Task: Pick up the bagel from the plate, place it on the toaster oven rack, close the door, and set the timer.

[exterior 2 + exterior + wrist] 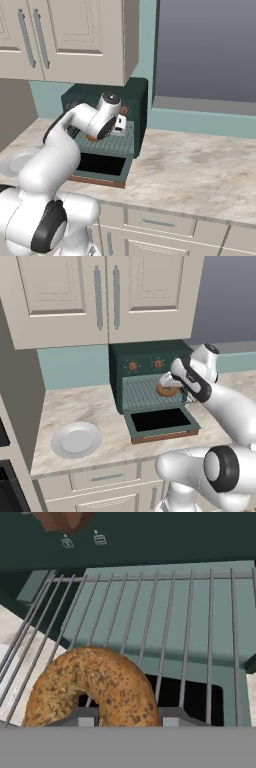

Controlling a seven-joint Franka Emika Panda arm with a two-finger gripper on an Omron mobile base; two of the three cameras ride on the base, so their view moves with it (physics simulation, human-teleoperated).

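Honestly there's nothing here you can actually read. No brand names, no numbers, no words on anything. The closest thing is on the toaster oven (150, 381): in the hand view there are two tiny pale marks (84, 541) on the dark green front panel just under a copper-brown knob (62, 519), and they look like little box-shaped icons, but they're way too small and blurry to make out as letters or digits. The two knobs (145, 365) in the left base view have no dial markings I can pick out either. Cabinet doors (105, 296) are plain too.
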